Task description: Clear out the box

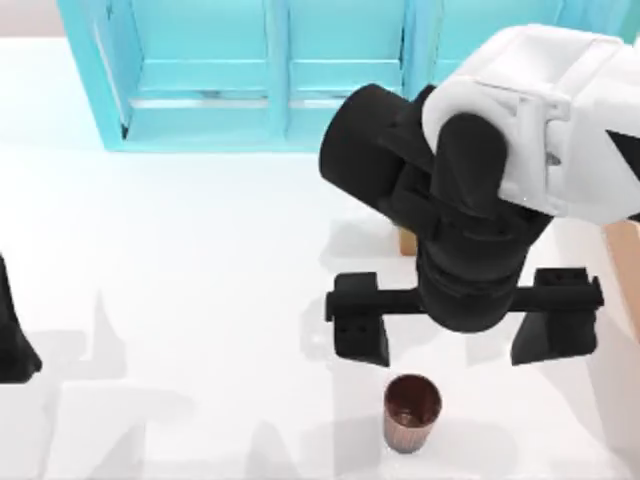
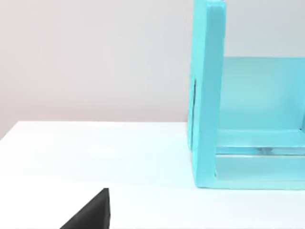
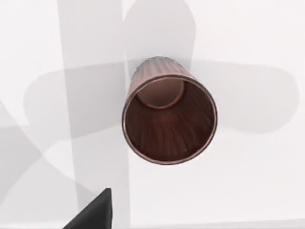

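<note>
The box (image 1: 626,262) shows as tan wooden-looking slivers at the top view's right side, one thick wall at the right edge and a small corner piece under the right arm, mostly hidden by that arm. Right gripper (image 1: 465,340) hangs just in front of it, matte black, blocky fingers spread wide apart on a straight crossbar, holding nothing. Just below it a small brown cup (image 1: 411,411) stands upright on the white table (image 1: 200,280), apart from the fingers; in the right wrist view the cup (image 3: 169,119) is a glossy, finely ribbed, tapered cylinder, round rim, dark hollow inside. Big turquoise shelf (image 1: 270,75) with smooth flat panels and bays runs along the far edge. Left gripper (image 1: 12,340) sits parked at the left edge, jaw state can't tell
</note>
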